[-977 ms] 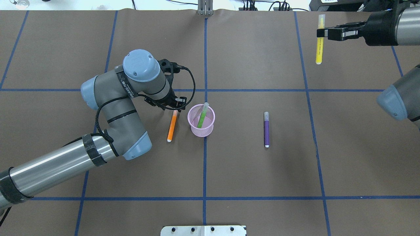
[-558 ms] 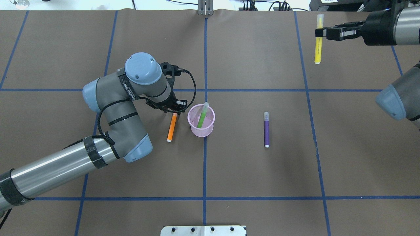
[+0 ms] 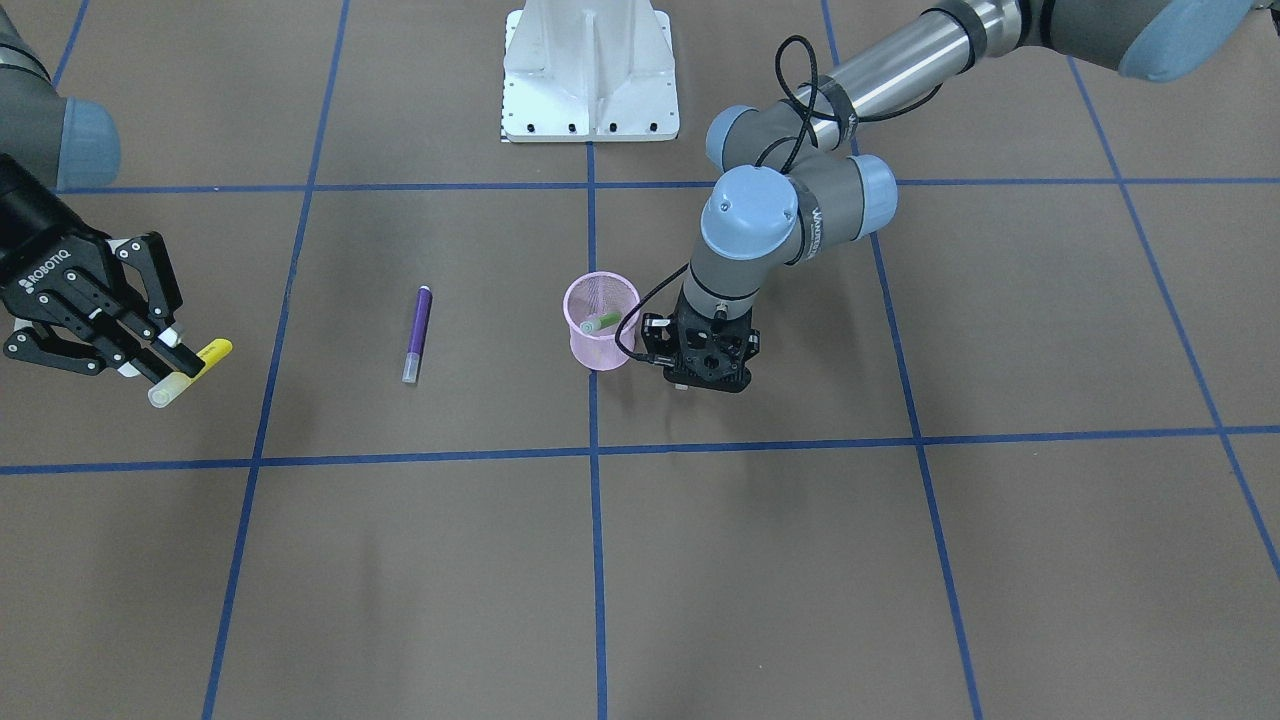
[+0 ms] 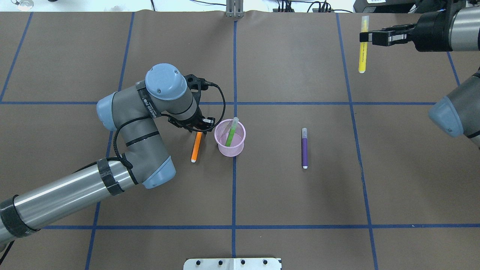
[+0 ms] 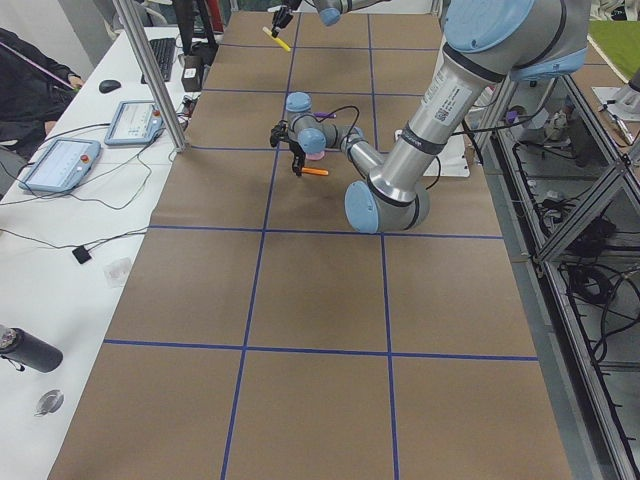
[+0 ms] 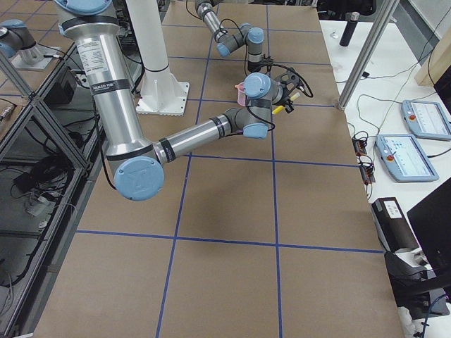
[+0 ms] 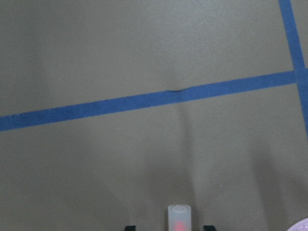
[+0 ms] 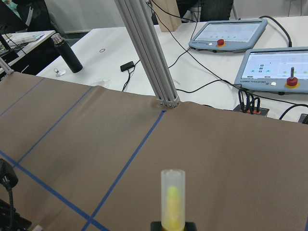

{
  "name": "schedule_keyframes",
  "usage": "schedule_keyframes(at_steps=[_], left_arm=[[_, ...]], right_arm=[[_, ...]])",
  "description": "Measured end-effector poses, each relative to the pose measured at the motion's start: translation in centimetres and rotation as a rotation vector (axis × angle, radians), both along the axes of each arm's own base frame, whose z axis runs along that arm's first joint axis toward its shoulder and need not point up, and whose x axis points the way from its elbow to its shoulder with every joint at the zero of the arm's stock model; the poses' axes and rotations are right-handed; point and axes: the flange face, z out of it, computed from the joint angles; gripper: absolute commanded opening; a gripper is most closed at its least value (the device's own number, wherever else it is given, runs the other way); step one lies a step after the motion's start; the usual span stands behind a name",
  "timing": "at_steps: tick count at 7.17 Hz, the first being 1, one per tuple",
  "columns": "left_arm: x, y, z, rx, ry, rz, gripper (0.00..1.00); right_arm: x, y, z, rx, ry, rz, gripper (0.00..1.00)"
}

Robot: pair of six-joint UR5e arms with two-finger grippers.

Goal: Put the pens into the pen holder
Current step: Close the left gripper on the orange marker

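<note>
Left gripper (image 4: pixel 199 128) is down low over the cap end of the orange pen (image 4: pixel 195 149). That pen lies flat on the table (image 4: pixel 285 195) just beside the pen holder (image 4: pixel 237 149), on the left arm's side.

The annoying bit is that from overhead the wrist covers the fingers, and in the front-facing view the gripper body hides all but the pale tip of the orange pen. Only the left wrist cam helps. Two fingertips (image 7: pixel 130 227) barely poke in at the bottom edge, one on each side of the pale cap with a gap on both sides. So the jaws are apart and not pinching it.

Green pen (image 4: pixel 229 138) leans inside the holder, with its cap sticking up past the rim. Purple pen (image 4: pixel 304 148) lies flat, well apart on the holder's other side.

Right gripper (image 4: pixel 365 36) is way off near the far corner, clamped on the yellow pen (image 4: pixel 362 56) close to its capped end. The wrist cam crops the rest of that pen.
</note>
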Motion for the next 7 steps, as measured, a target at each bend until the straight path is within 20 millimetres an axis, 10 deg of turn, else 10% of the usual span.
schedule_keyframes(at_steps=[2, 5, 7], left_arm=[[0.2, 0.2, 0.0, -0.002, -0.001, 0.002, 0.0], [-0.4, 0.3, -0.7, -0.01, 0.002, 0.0, 0.0], [-4.6, -1.6, -2.0, 0.005, 0.044, -0.028, 0.0]], right_arm=[[0.0, 0.0, 0.0, 0.0, -0.001, 0.001, 0.0], [0.1, 0.0, -0.1, 0.003, -0.002, 0.001, 0.0], [-0.2, -0.1, -1.0, 0.014, -0.009, -0.003, 0.0]])
